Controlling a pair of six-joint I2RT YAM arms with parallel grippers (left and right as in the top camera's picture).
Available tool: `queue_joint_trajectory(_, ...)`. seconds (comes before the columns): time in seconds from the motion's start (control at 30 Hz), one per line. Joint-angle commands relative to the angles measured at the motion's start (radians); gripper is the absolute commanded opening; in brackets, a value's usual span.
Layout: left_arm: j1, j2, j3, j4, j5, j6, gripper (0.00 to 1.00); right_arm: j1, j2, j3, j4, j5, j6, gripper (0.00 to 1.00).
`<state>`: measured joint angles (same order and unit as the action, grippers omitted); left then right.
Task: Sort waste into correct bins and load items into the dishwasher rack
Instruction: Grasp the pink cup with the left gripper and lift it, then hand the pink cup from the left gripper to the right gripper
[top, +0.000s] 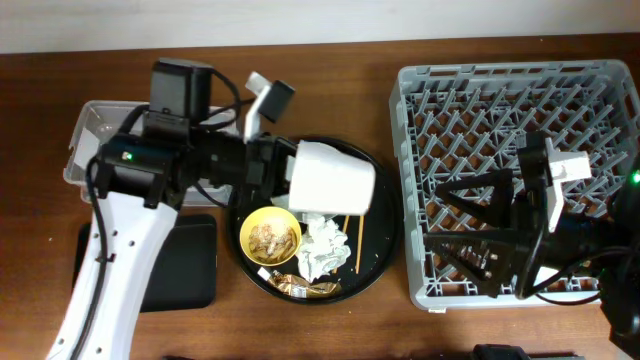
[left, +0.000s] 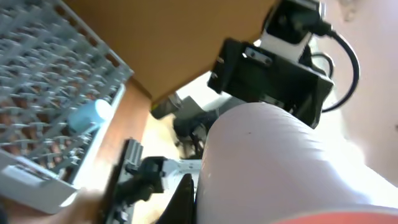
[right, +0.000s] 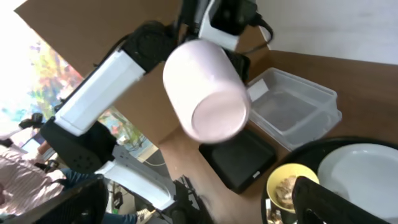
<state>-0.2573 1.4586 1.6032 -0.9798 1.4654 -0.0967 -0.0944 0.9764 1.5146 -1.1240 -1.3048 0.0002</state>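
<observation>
- The left gripper (top: 272, 172) is clamping the pink cup (top: 335, 180) on its side above the round black tray (top: 382, 248).
- The right gripper (top: 455, 235) is hanging over the dishwasher rack (top: 470, 72), fingers spread wide, holding nothing.
- The blue cup (left: 90, 116) is lying in the rack.

I can read no writing, number or brand in any of my views. The one spot that might carry words is the white label (right: 257, 92) on the corner of the clear tub (right: 323, 121) (seen from my right wrist camera), and it shows only as a pale patch, too small and blurred to make out.
</observation>
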Motion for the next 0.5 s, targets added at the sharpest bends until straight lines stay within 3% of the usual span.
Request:
queue_joint_trajectory(0.0, -0.048, -0.016, 0.012, 0.005, 0.048, 0.023, 0.01, 0.036, 0.015, 0.009, 0.029, -0.053, 0.036, 0.93)
queue_joint_trajectory(0.27, -0.048, -0.016, 0.012, 0.006, 0.008, 0.023, 0.00, 0.435, 0.168, 0.009, 0.246, 0.199, 0.163, 0.93)
queue_joint_trajectory(0.47, -0.048, -0.016, 0.012, 0.006, 0.009, 0.023, 0.01, 0.457, 0.236, 0.009, 0.291, 0.341, 0.174, 0.90)
